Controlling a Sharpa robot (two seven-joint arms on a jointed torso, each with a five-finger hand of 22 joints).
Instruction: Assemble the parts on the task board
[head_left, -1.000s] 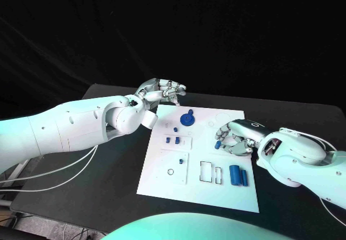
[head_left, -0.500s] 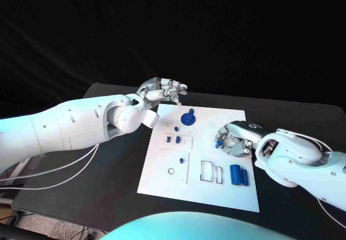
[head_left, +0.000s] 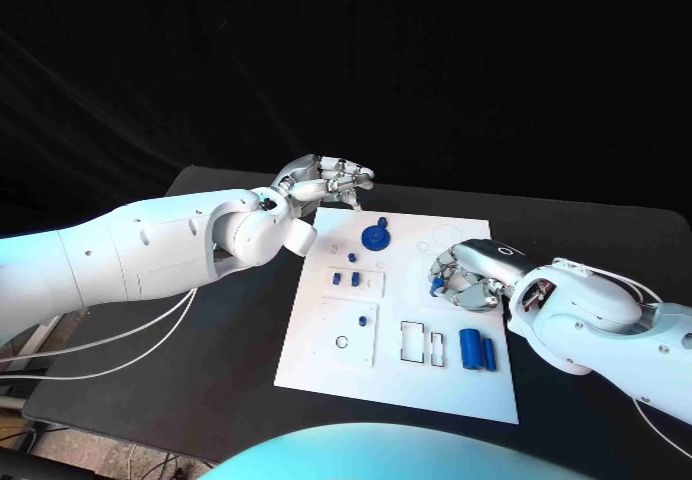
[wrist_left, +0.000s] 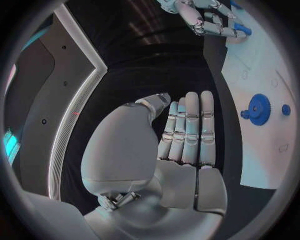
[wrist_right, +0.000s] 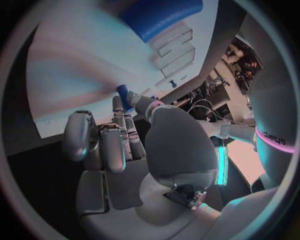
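The black table (head_left: 216, 340) carries the white task board (head_left: 418, 385), lying flat at its middle.

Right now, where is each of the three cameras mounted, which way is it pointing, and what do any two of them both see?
Head view: on the robot's head, looking down at the task board; both white arms enter.
Left wrist view: behind the left hand, facing along its fingers past the blue gear.
Right wrist view: behind the right hand, facing the board; a small blue part sits at its fingertips.
Shared: head and left wrist views both show the gear and right hand.
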